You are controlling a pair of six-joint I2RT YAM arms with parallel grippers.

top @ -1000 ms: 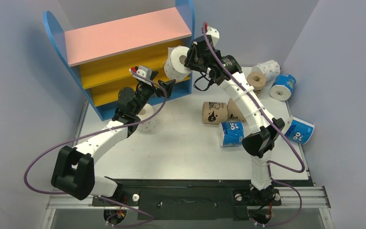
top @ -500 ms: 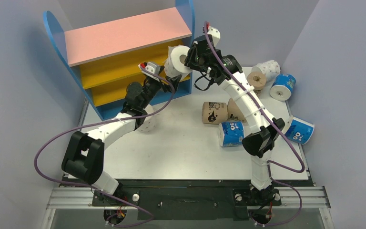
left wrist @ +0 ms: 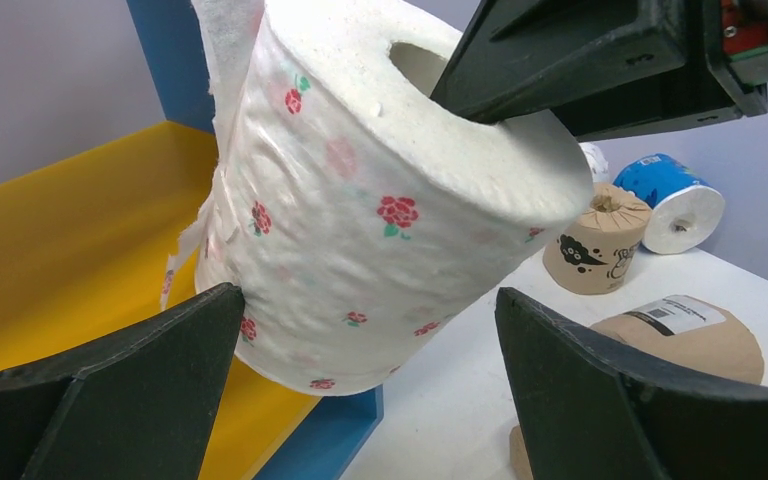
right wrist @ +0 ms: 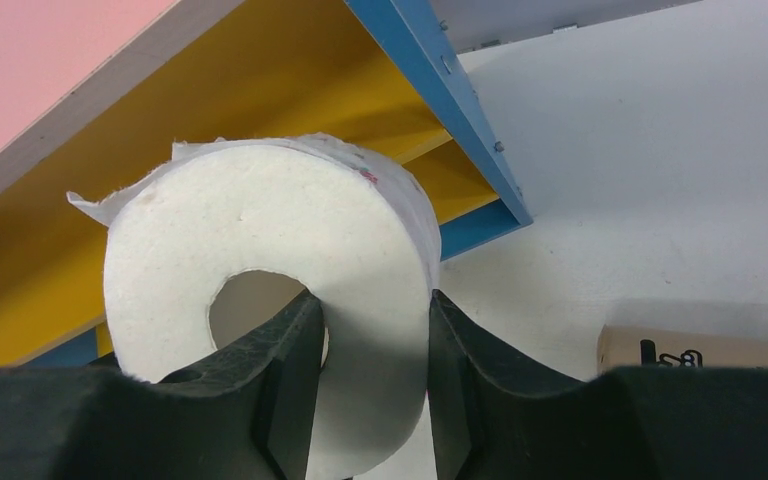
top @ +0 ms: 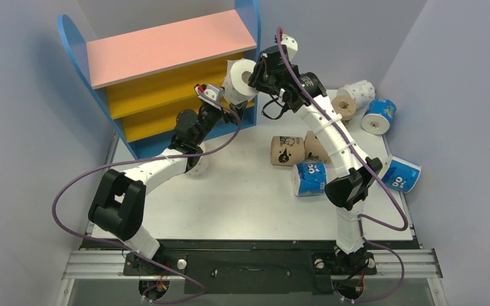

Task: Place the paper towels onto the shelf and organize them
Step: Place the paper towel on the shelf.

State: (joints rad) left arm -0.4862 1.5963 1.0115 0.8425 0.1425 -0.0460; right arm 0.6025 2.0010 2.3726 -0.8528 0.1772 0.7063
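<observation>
Pinching the wall of a white, red-flowered roll (left wrist: 360, 200), one finger inside its hollow core, the right gripper (right wrist: 370, 300) holds it at the three-o'clock end of the shelf (top: 166, 44); the left gripper (left wrist: 368, 300) gapes wide beneath.

Left pincer (left wrist: 368, 305) spread wide, right pincer (right wrist: 370, 315) gripping

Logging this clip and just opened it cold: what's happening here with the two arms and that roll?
The right gripper pinches the wall of a white flower-printed roll, one finger in its core, holding it up at the right end of the shelf. The left gripper is open, jaws either side of the same roll, possibly to take it. Other rolls lie on the table, mostly right.
</observation>
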